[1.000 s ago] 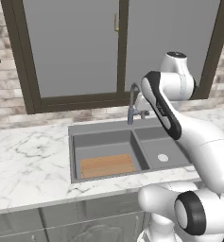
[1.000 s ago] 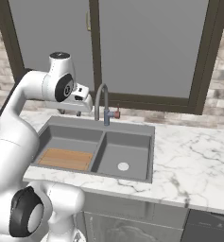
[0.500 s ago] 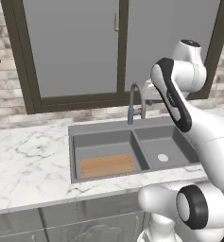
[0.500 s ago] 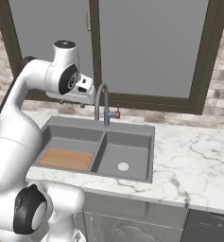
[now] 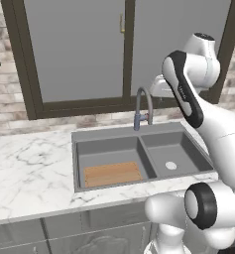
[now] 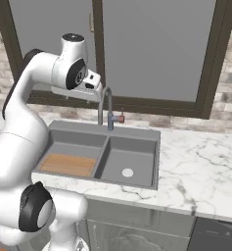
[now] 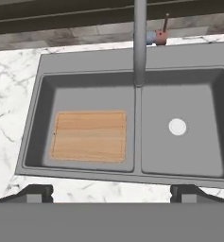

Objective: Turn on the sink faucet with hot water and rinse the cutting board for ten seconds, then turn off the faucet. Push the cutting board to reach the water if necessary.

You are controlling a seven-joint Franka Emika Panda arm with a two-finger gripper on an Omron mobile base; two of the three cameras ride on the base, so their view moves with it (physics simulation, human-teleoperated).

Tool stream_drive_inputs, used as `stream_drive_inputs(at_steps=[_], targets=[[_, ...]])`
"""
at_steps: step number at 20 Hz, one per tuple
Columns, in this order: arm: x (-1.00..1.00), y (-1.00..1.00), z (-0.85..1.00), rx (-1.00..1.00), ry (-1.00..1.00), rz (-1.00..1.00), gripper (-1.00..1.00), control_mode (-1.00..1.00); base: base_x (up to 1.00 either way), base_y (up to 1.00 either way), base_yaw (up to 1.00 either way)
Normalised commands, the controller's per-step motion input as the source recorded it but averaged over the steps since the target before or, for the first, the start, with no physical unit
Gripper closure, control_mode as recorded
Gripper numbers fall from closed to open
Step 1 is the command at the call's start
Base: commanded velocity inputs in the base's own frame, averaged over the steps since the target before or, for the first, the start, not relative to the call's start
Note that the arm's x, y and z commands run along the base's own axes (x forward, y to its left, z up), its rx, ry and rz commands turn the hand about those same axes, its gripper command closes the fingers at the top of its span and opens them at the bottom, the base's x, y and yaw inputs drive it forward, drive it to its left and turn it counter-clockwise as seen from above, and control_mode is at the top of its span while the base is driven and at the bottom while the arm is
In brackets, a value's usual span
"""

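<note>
A: Counting left to right, what have you got?

B: One marble counter (image 5: 29, 173). One sink (image 5: 139, 131) sunk in it, two basins. One cutting board (image 5: 113, 174), flat on the floor of the left, larger basin, toward the front of it. In my hand view the board (image 7: 90, 136) sits in the lower part of that basin, long side running left to right.

A: Next?

B: One sink faucet (image 5: 141, 108), behind the divider between the two basins. Gooseneck spout, mouth over the divider area. One small reddish lever at its base, sticking out to the right; clear from the right base view (image 6: 120, 118) and the hand view (image 7: 163, 29).

A: Right basin?

B: One round white drain (image 5: 170, 165). Nothing else in it that I can see. Board is well apart from the spout mouth.

A: And your claw?

B: One gripper (image 7: 111, 191), up above the sink, looking down over both basins. Two dark fingertips (image 7: 34, 193) at the bottom of the hand view, far apart, nothing between them. So it's spread wide, holding nothing. From the base views my hand sits high, near the top of the spout, just off the window.
</note>
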Motion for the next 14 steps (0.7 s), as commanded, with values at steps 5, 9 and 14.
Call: stream_drive_inputs(at_steps=[5,9,14], targets=[[0.40,-0.04,-0.29,-0.04,-0.01,0.00,-1.00,-1.00,0.00,0.00,0.00],[0.34,0.00,-0.43,-0.08,0.00,-0.01,-1.00,-1.00,0.00,0.00,0.00],[0.22,-0.03,-0.15,-0.05,-0.01,-0.01,-1.00,-1.00,0.00,0.00,0.00]])
